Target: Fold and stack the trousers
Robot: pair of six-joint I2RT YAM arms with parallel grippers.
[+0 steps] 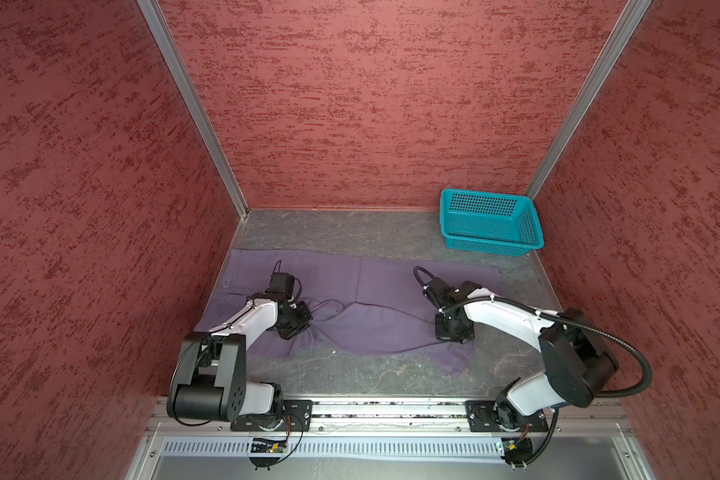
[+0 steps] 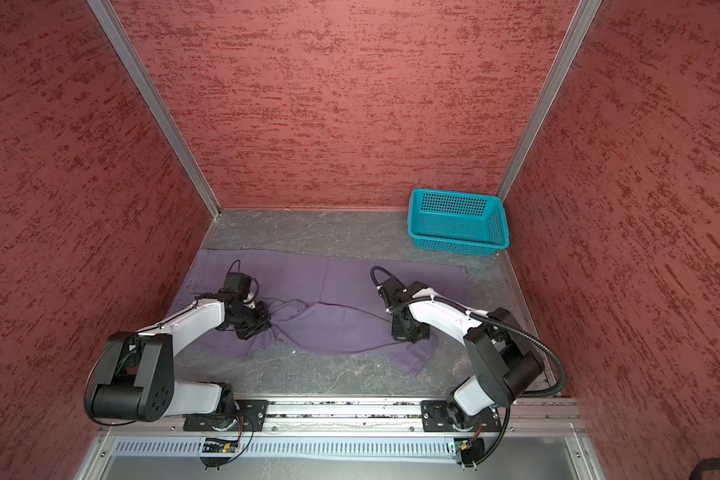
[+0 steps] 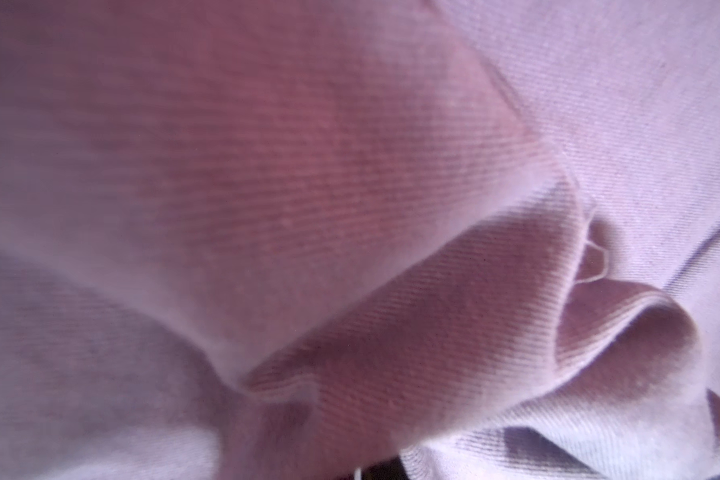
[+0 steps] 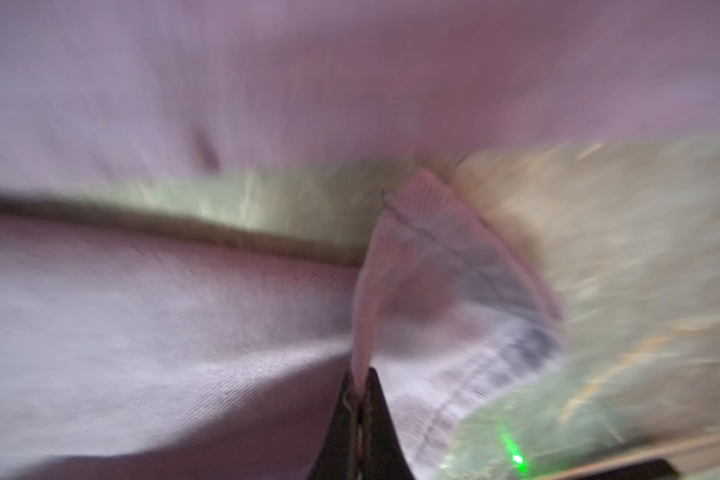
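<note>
the purple trousers (image 1: 362,291) lie spread across the counter (image 1: 350,376). the left pincer (image 1: 308,327) is closed on bunched cloth; the right pincer (image 4: 360,386) clamps a fold near the hem.

We log the trousers (image 1: 362,291) lying lengthwise, left to right, on the table (image 1: 350,232). The basket (image 1: 485,245) stands behind their right end, apart from them. On their left half sits the left gripper (image 1: 306,328). The right gripper (image 1: 454,338) is on their right half, towards the near edge.
</note>
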